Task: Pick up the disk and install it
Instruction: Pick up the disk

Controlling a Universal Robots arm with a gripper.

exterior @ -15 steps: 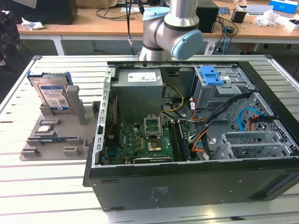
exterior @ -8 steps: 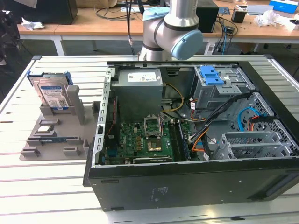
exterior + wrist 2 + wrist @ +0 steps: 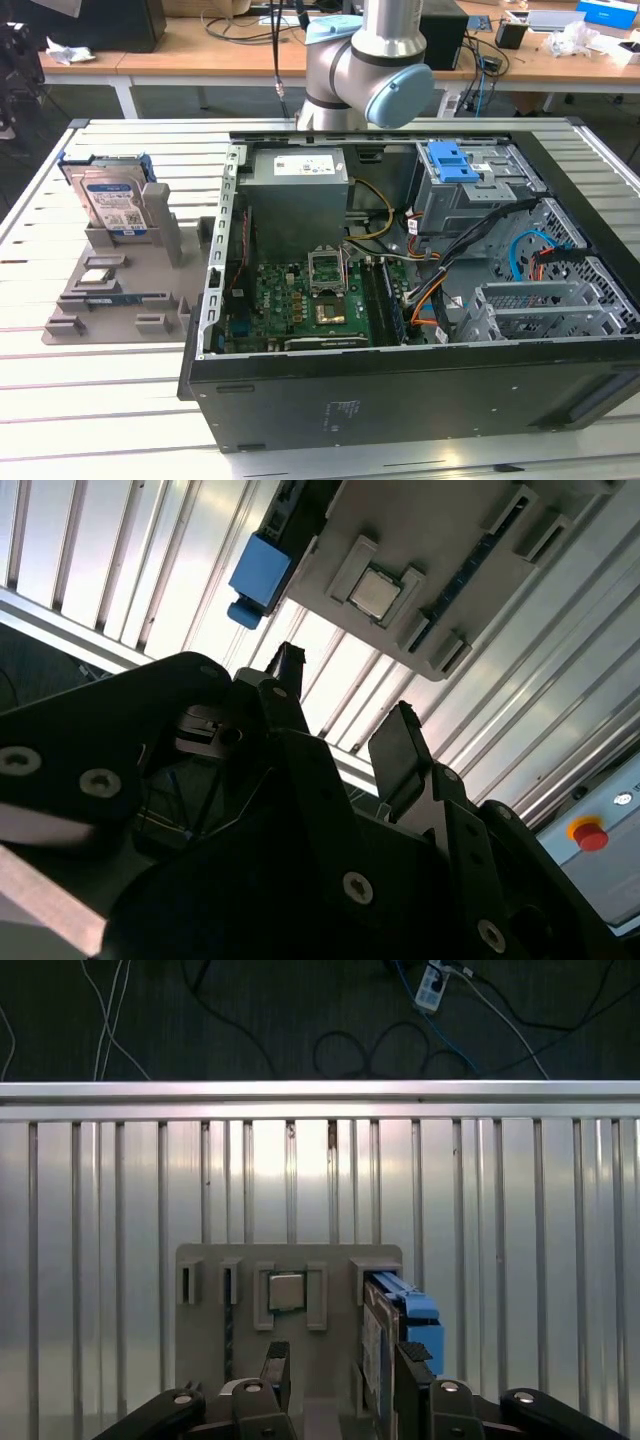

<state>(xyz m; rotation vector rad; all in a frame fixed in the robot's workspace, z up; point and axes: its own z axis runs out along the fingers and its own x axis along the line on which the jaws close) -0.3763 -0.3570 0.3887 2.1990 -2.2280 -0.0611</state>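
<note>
The disk [image 3: 113, 203] stands on edge in a grey holder [image 3: 130, 290] at the exterior view's left, silver with a white-and-blue label and a blue side bracket. In the first wrist view the disk [image 3: 418, 1318] shows past one fingertip of my gripper [image 3: 343, 1368]. The gripper is open, well above the holder [image 3: 205, 1335], with nothing between its fingers [image 3: 276, 1362]. In the second wrist view the gripper [image 3: 340, 715] is open too, and the disk's blue bracket [image 3: 260, 570] lies beyond it.
An open computer case [image 3: 400, 410] lies at the exterior view's right, with a grey drive cage and blue latch [image 3: 455, 163] at its back. A small silver chip [image 3: 286, 1291] sits in the holder beside the disk. The arm's elbow [image 3: 375, 75] hangs behind the case.
</note>
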